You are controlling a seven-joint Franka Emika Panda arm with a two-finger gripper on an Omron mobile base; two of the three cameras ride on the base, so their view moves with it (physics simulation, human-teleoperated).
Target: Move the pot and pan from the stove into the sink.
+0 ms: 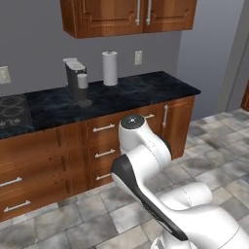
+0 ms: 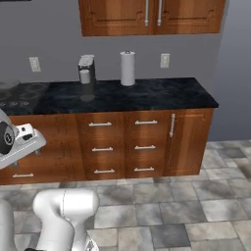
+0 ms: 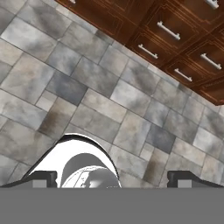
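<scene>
The pincer (image 3: 112,177) hangs wide open with nothing in it, tips far apart, pointed down at the grey tiled floor (image 3: 92,83). Just past it come the wooden drawers (image 3: 175,30). Further off, up on the dark table (image 1: 121,95), the stove (image 1: 12,112) sits at the left end, past a coffee machine (image 1: 77,80) and paper towel roll (image 1: 110,68).

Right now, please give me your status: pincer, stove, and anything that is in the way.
Pincer open, empty, over grey stone-tile floor. Flat black stove at left end of dark counter, still distant; pan partly seen, pot not seen. Nothing in the way.
</scene>
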